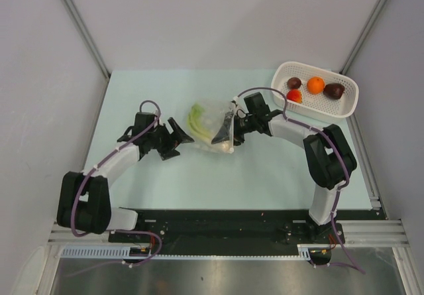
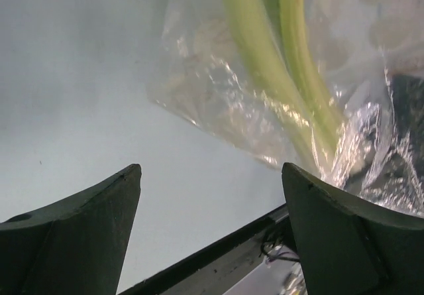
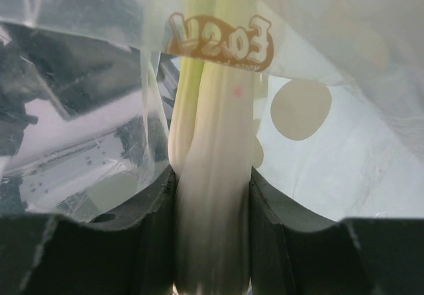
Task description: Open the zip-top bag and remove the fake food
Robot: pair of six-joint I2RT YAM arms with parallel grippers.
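Clear crinkly zip-top bag [image 1: 211, 124] is held up off the table between the two arms. R gripper [image 1: 224, 134] is at the bag's right side, apparently inside its mouth. The wrist view shows its fingers [image 3: 154, 235] clamped on a pale green stalk [image 3: 212, 136], w/ plastic film draped over & around them. Likely reason: the stalks are the long item not yet out, so gripping one end lets it be drawn free.

L gripper [image 1: 180, 136] sits just left of the bag, fingers [image 2: 86, 235] wide apart, holding nothing, pointed at the bag's far end. It's prob. placed there to pin the plastic so the bag doesn't drag along.

White perforated basket [image 1: 324, 111], well to the bag's upper right in the top view, already holds an orange ball [image 1: 316, 84], red tomato [image 1: 295, 96] & two dark lumps [image 1: 334, 90]. Task looks over halfway. Can't tell if anything besides stalks remains in the bag.
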